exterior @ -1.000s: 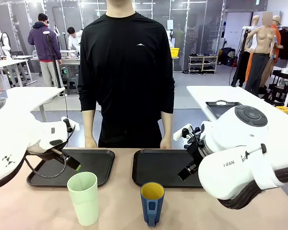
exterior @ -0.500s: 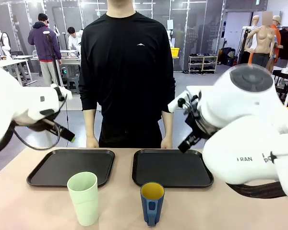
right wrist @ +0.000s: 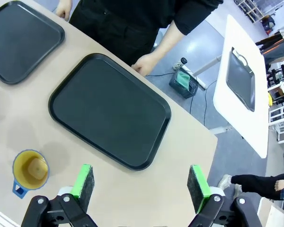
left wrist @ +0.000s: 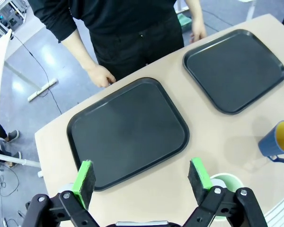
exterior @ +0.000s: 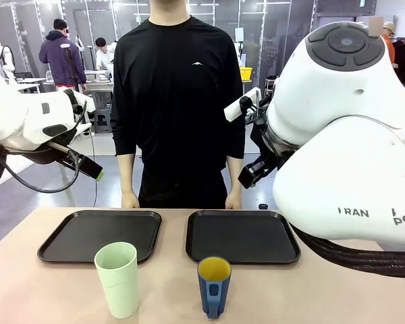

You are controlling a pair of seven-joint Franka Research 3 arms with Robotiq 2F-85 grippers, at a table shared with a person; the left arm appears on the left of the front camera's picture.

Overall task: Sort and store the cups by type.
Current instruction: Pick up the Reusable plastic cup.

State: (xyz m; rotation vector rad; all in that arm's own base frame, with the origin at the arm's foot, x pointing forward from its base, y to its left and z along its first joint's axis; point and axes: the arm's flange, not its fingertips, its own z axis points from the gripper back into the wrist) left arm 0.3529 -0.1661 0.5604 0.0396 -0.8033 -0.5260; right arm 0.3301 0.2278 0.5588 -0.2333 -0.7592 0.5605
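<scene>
A tall mint-green tumbler [exterior: 118, 278] stands upright near the front edge, just in front of the left black tray [exterior: 98, 233]. Its rim peeks out behind a finger in the left wrist view [left wrist: 226, 181]. The dark blue handled mug [exterior: 214, 287], yellow inside, stands in front of the right black tray [exterior: 241, 235]; it also shows in both wrist views [left wrist: 279, 142] [right wrist: 29, 171]. My left gripper [exterior: 88, 167] [left wrist: 141, 165] hangs open high above the left tray [left wrist: 128, 132]. My right gripper [exterior: 251, 172] [right wrist: 140, 169] hangs open high above the right tray [right wrist: 109, 111]. Neither holds anything.
A person in black stands at the far edge, hands [exterior: 127, 200] [exterior: 233, 201] resting just behind the trays. Both trays are bare. Off to the right stands a separate white table [right wrist: 246, 85]. A black basket with something green in it sits on the floor beside it.
Both arms have risen from low over the trays to high above the table. The grippers stayed open, and the cups and trays have not moved.
</scene>
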